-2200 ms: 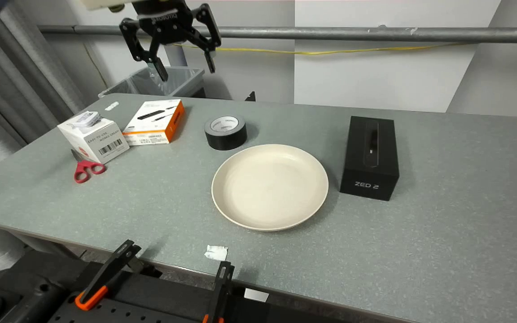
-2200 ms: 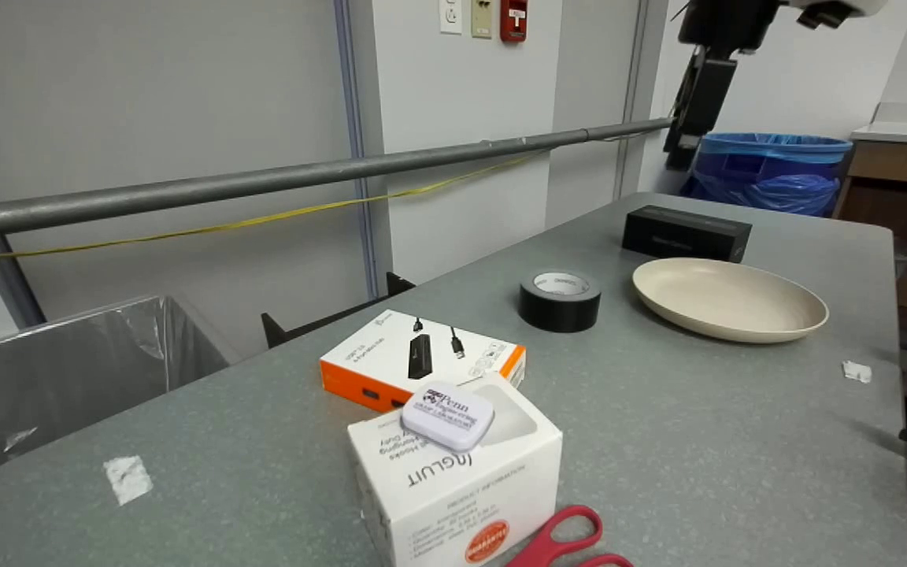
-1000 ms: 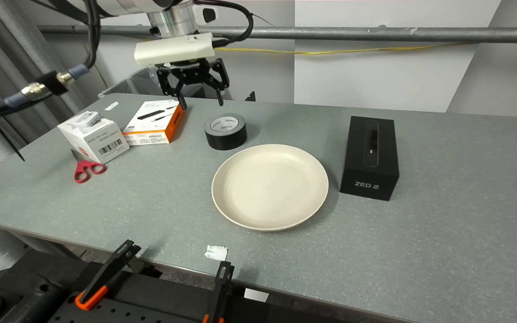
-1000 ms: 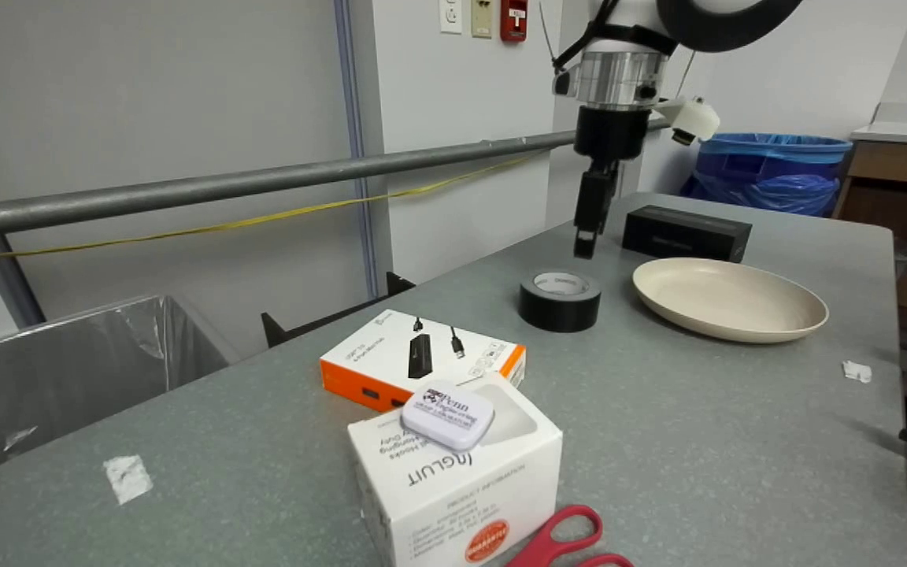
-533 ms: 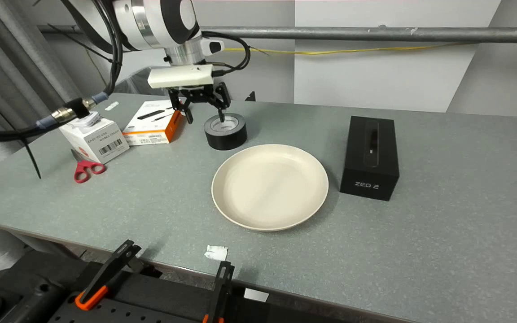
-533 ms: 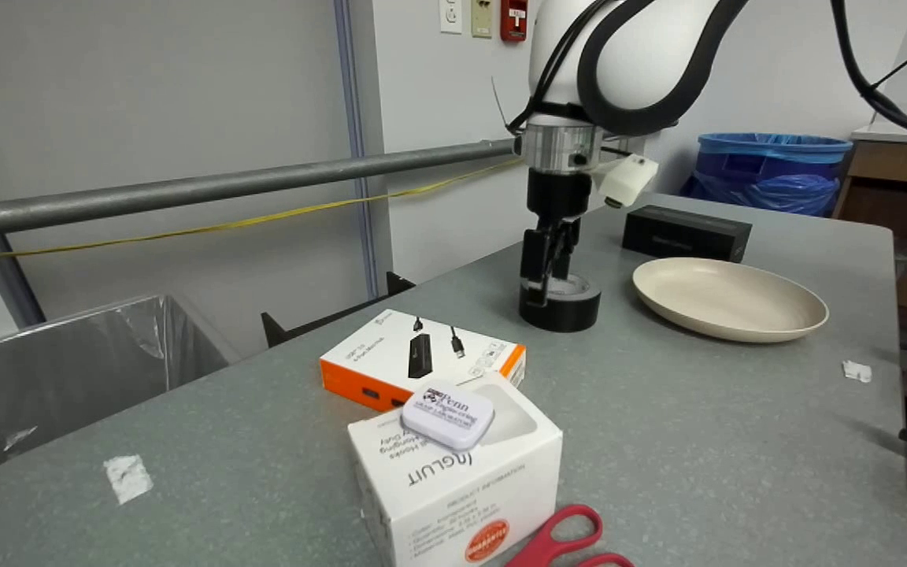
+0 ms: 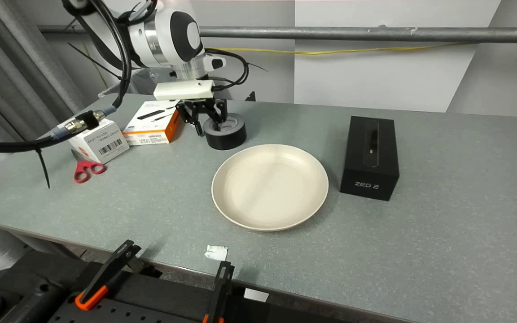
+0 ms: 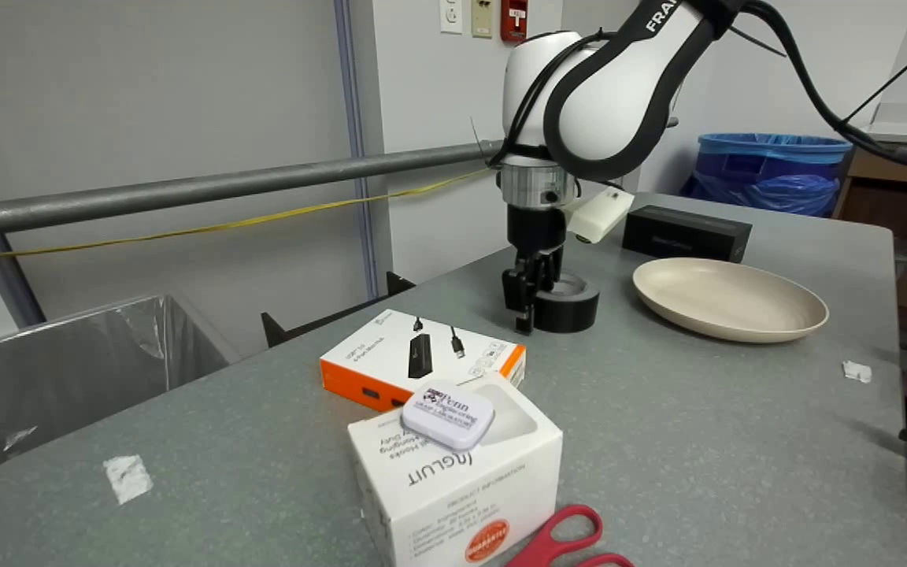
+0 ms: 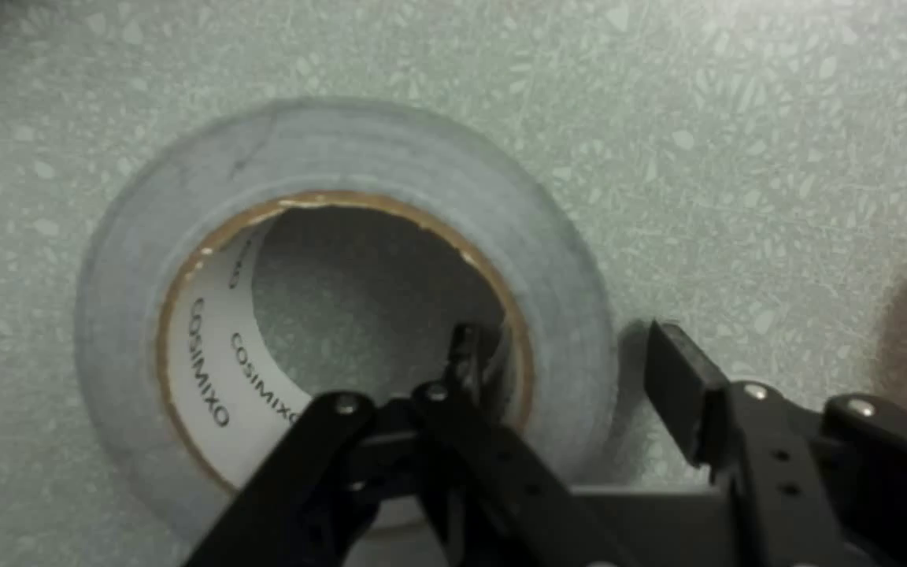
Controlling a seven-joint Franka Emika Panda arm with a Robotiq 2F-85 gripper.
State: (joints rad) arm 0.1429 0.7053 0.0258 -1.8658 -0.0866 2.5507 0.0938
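Note:
A roll of black-grey tape [image 9: 343,146] lies flat on the grey table, seen in both exterior views. My gripper [image 9: 562,339] is lowered over the left side of its ring. In the wrist view the left finger [image 9: 463,354] reaches down into the hole, and the right finger [image 9: 678,386] stands outside the roll with a narrow gap of table between. The jaws are partly closed, astride the tape wall. Whether the inner finger touches the cardboard core is hard to tell. In an exterior view the gripper [image 7: 209,130] covers the left part of the tape roll [image 7: 228,142].
A cream plate [image 7: 269,188] lies just in front of the tape, with a black ZED 2 box [image 7: 368,157] beyond it. Close to the gripper is a white-orange box [image 8: 422,354]. A white box [image 8: 461,504] bears a small tin [image 8: 447,415]; red scissors [image 7: 89,169] lie beside it.
The arm has come down from above the table's back to the tape. One finger has entered the roll's hole, and the jaws have drawn closer together over the last half second.

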